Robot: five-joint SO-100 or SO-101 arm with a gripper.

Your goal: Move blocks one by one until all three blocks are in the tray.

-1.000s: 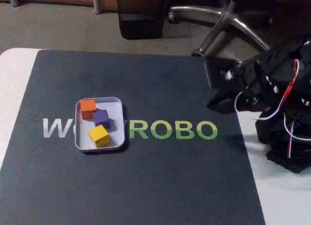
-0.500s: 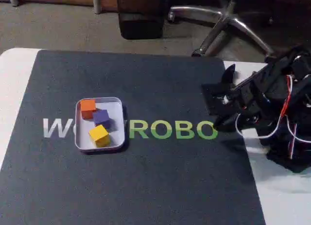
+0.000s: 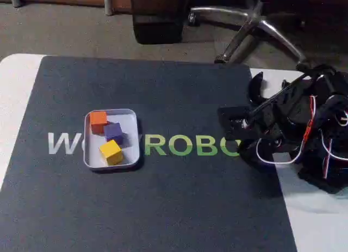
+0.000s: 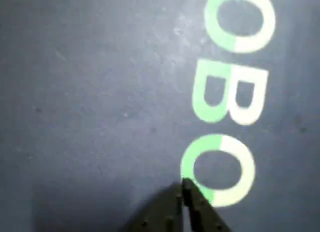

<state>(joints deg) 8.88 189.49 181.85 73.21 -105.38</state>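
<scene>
Showing the end state of the sorting task: all three blocks lie inside the tray (image 3: 130,121), which sits on the dark mat (image 3: 163,208) covering the tabletop (image 3: 16,83), at about 9 o'clock from the mat's centre in the fixed view. The orange block (image 3: 98,120) occupies the tray's 11 o'clock corner, the purple block (image 3: 113,132) sits at its middle, and the yellow block (image 3: 111,151) lies toward 6 o'clock; the three run in a diagonal chain, each touching or just beside the next.

The tool (image 4: 182,188) appears in the wrist view as two dark fingertips pressed together with only a thin seam between them, so it is closed and holds nothing. Its tips hang over the last green-and-white "O" of the printed lettering (image 3: 193,146). In the fixed view the arm (image 3: 293,127) is folded low at the mat's 3 o'clock edge, with the tool (image 3: 228,121) at its front.

Key relation: the tray lies toward 9 o'clock from the tool in the fixed view, well apart from it, with the printed word between them. Judged from this layout, no block is left outside the tray, so the coming move calls for no further grasp; parking the arm appears to be all that is left.
</scene>
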